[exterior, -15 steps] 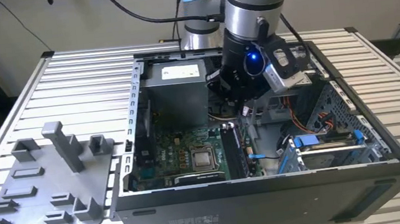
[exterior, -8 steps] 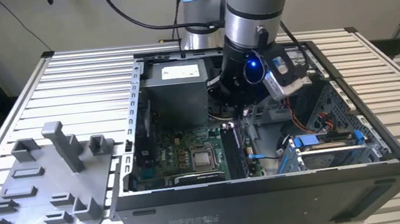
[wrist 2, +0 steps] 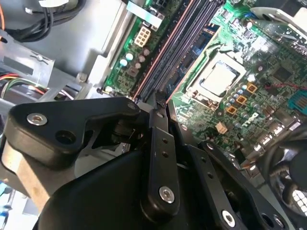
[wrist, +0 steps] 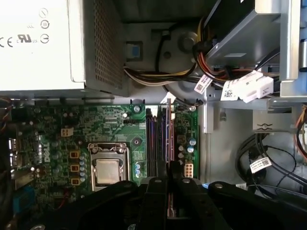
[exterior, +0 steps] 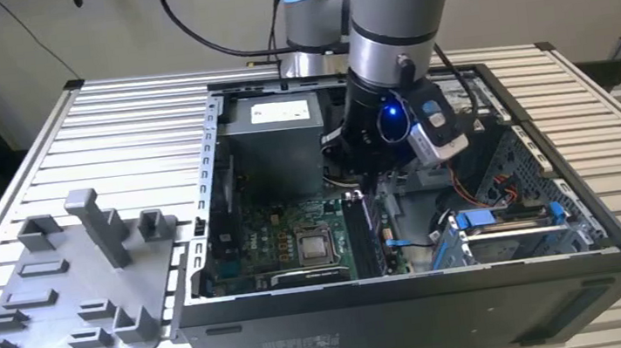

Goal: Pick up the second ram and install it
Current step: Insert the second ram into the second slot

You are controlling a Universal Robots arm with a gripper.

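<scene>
1 thin dark board, the second ram [wrist: 168, 139], stands on edge in the bank of memory slots [wrist: 158, 143] on the motherboard [wrist: 96, 124], and it runs straight out from between the fingertips. The gripper [wrist: 169, 184] is narrow: in both wrist views its 2 black fingers [wrist 2: 159, 143] lie close together with only a slim gap, and they appear to pinch the stick near its middle (the contact itself is hidden under the finger pads, so this is my reading rather than something plainly seen).

In the exterior view the gripper [exterior: 365, 187] is deep inside the open computer case [exterior: 419, 302], directly above the slots. The processor socket [wrist: 108, 170] sits just beside the gripper on one side. The grey holder tray [exterior: 66, 289] is well away from the gripper, outside the case, and no stick stands among its posts.

As for progress, I judge the pickup done and the stick brought to its slot, lined up along the slot's length. Whether it is pressed fully home I cannot tell, since the latches at the slot ends are too small to read. What seems left is the seating itself, if it is not already complete, and letting go.
</scene>
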